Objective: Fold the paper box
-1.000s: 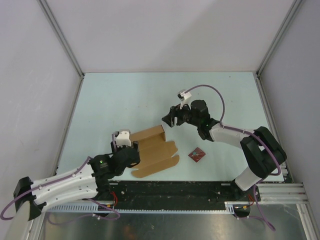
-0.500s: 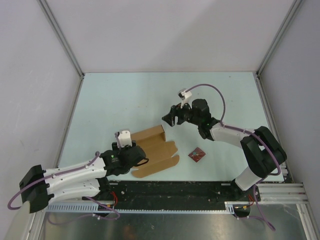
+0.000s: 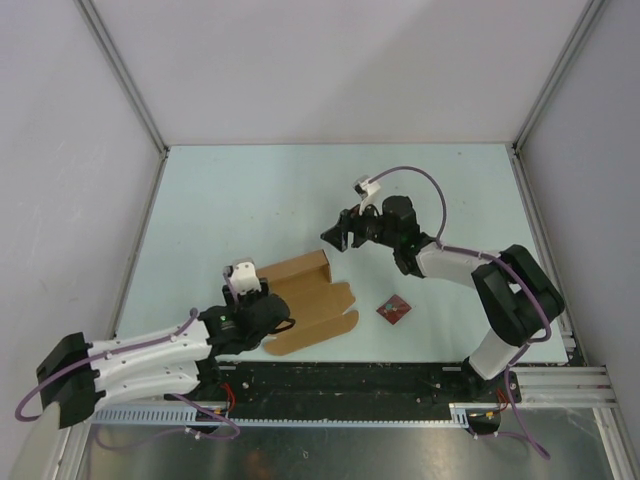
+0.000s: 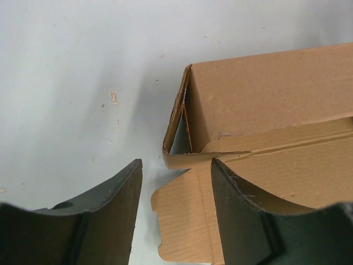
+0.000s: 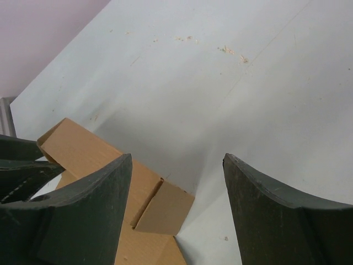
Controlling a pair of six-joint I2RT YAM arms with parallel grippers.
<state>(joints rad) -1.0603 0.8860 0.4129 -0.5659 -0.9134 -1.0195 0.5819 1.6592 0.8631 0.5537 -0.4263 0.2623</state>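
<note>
The brown paper box [image 3: 305, 300] lies near the table's front centre, its back wall and end flaps folded up, its front flaps flat. My left gripper [image 3: 270, 310] is open at the box's left end; in the left wrist view a flat tab [image 4: 185, 221] lies between the fingers, below the raised corner [image 4: 182, 132]. My right gripper [image 3: 335, 237] is open and empty just above the box's right back corner, which shows in the right wrist view [image 5: 165, 210].
A small dark red square item [image 3: 392, 309] lies on the table right of the box. Grey walls and metal frame posts close in the table on three sides.
My left arm has shifted and its gripper has settled at the box's left end. The right gripper has barely moved. The box has not visibly changed.
</note>
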